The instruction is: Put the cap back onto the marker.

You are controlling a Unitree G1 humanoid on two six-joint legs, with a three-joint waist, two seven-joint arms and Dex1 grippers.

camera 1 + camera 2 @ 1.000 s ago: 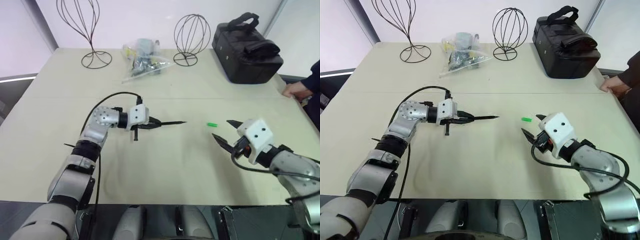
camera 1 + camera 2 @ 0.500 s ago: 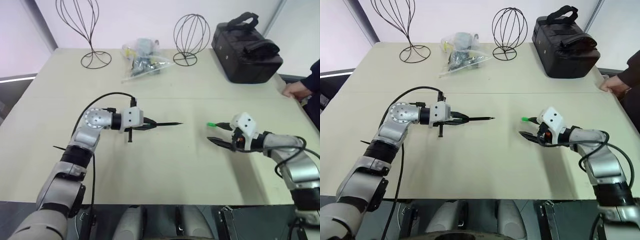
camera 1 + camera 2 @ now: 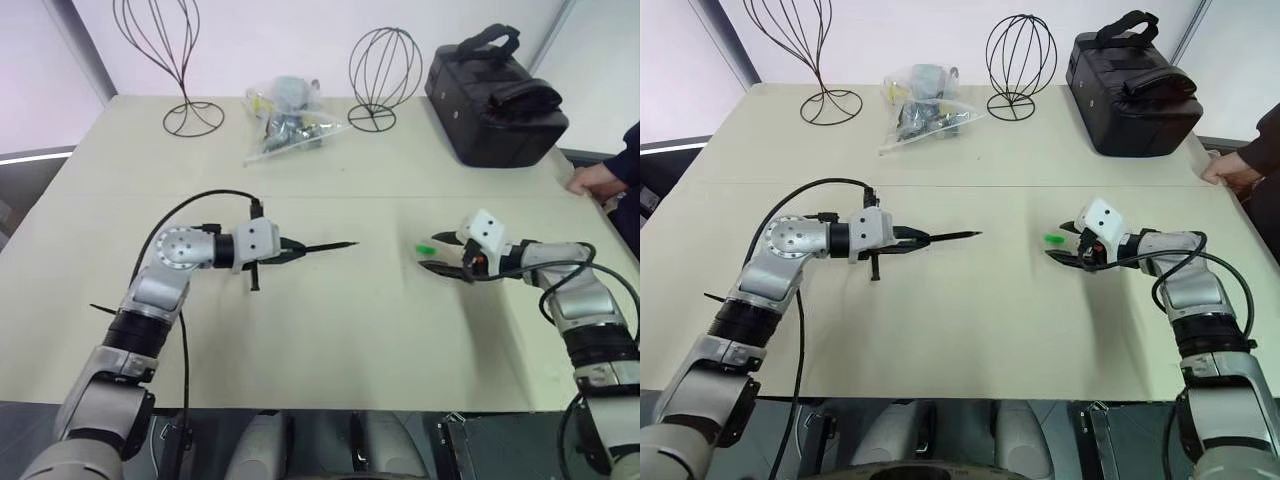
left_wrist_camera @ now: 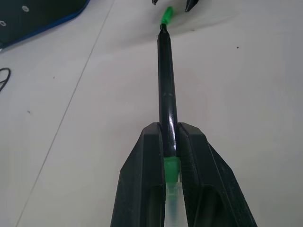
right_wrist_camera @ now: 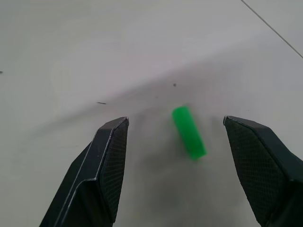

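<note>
Marker [image 3: 325, 246] clamped in left tool [image 3: 292, 250], tip presented toward cap [image 5: 188, 132]. Right tool [image 5: 175, 142] spread wide, cap bracketed on worktop [image 3: 330, 340] for pickup.

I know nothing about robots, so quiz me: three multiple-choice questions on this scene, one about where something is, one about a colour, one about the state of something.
1. Where is the cap?
A. On the table between the right gripper's fingers
B. On the marker's tip
C. Inside the black bag

2. What colour is the cap?
A. Red
B. Green
C. White

3. How is the left gripper?
A. Open and empty
B. Shut on the marker
C. Shut on the cap

Answers:
1 A: the cap lies on the table, loose between the open fingers of the right gripper.
2 B: it is bright green.
3 B: the left gripper is clamped on the marker, whose tip points toward the cap.
</note>
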